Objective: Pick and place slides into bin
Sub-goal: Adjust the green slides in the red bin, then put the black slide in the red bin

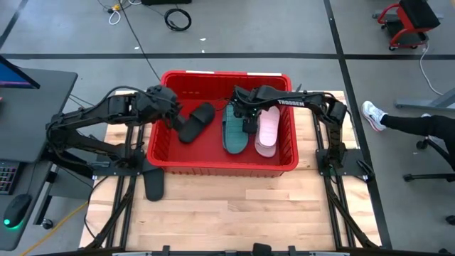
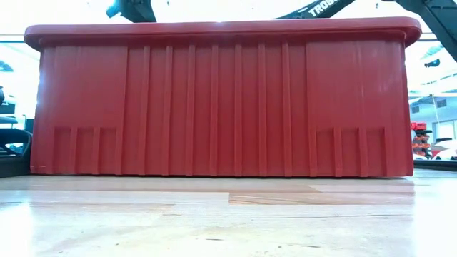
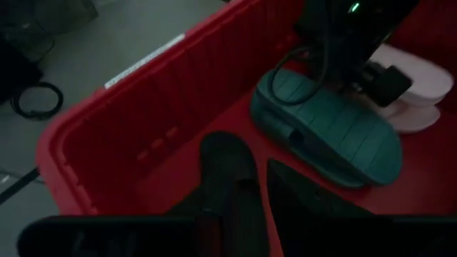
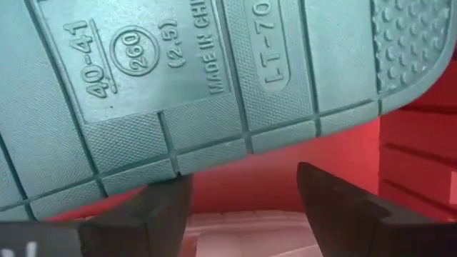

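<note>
Black slide (image 1: 196, 121) under left fingers (image 3: 235, 207) — in red bin (image 1: 225, 165).

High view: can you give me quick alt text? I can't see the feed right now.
Seen from above, a red bin holds teal, pink and black slides. The left gripper is at the black one; the right gripper hovers open. Another black slide lies outside.

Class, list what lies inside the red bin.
In the bin: a black slide, a teal slide, a pink slide. The right gripper covers part of the teal one.
</note>
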